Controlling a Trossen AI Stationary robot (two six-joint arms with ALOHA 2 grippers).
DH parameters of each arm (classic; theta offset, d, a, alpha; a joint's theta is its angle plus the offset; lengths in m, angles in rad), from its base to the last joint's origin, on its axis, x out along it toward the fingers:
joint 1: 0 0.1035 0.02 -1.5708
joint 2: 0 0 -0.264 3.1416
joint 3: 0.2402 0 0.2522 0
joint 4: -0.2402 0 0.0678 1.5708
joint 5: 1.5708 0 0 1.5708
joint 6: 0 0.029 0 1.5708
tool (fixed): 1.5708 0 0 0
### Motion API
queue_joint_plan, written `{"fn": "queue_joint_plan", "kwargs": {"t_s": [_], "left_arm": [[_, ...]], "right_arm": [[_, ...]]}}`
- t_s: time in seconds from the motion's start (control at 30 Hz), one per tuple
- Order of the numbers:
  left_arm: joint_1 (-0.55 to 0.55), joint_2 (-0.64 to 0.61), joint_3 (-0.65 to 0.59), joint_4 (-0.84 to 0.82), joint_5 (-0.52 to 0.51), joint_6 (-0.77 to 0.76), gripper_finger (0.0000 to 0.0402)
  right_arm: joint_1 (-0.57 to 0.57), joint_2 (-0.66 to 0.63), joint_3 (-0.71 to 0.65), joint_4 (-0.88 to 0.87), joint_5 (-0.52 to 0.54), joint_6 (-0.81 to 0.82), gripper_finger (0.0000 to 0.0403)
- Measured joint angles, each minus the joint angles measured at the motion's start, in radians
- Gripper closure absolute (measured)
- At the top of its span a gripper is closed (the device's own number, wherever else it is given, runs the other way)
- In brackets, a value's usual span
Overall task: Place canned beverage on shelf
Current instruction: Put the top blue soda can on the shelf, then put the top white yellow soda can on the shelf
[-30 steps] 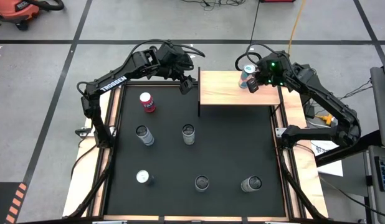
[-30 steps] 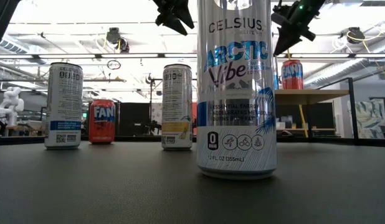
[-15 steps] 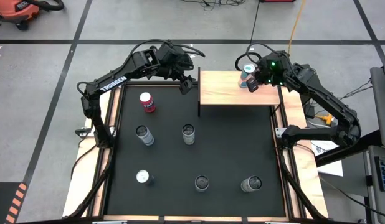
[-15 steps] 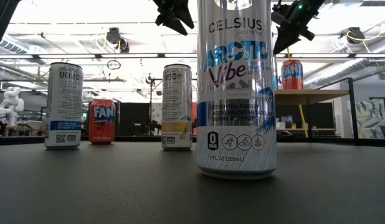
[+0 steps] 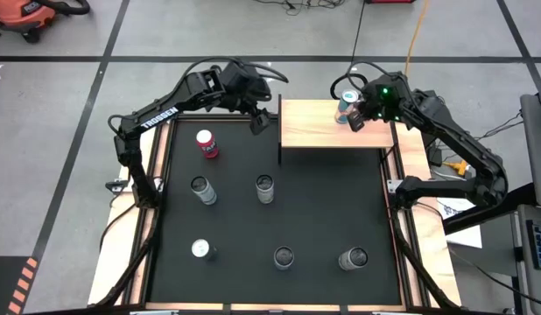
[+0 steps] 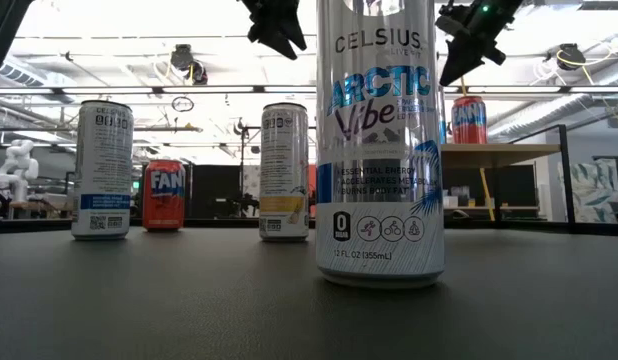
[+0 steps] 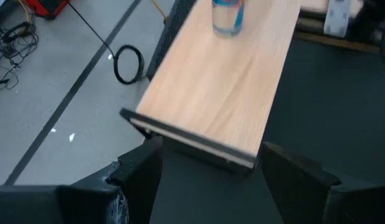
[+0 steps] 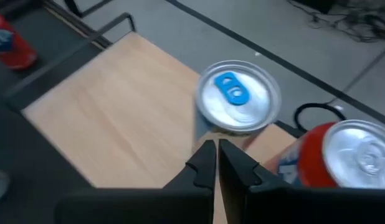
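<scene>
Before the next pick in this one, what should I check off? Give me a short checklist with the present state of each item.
1. Right gripper shut and holding nothing, beside the blue-tabbed can: ok.
2. Blue-tabbed can upright on the shelf: ok.
3. Left gripper open and empty, at the shelf's left end: ok.
4. Bare wood free on the shelf's left part for another can: ok.
5. Red can next to the blue-tabbed one fully on the shelf: cannot tell.
6. All cans shelved: not ok; six stand on the black mat, the red Fanta can nearest the left gripper.
</scene>
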Motion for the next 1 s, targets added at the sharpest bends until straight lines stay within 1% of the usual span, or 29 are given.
{"fn": "queue_joint_plan", "kwargs": {"t_s": [0.13,0.6,0.83,0.9,1.0], "left_arm": [[0.0,0.0,0.0,-0.024,0.0,-0.002,0.0135],[0.0,0.0,0.0,-0.014,0.0,0.004,0.0135],[-0.004,0.0,0.0,-0.031,0.006,-0.002,0.0135],[-0.011,0.0,0.0,-0.053,0.006,-0.002,0.0135],[-0.033,0.0,0.0,-0.075,0.006,-0.002,0.0135]], "right_arm": [[0.0,-0.023,0.0,0.0,-0.04,-0.001,0.0403],[0.001,-0.086,0.0,-0.025,-0.039,-0.004,0.0403],[0.001,-0.109,-0.001,-0.119,-0.044,-0.012,0.0403],[0.001,-0.124,-0.001,-0.139,-0.078,-0.031,0.0403],[0.001,-0.159,-0.001,-0.141,-0.161,-0.037,0.0403]]}}
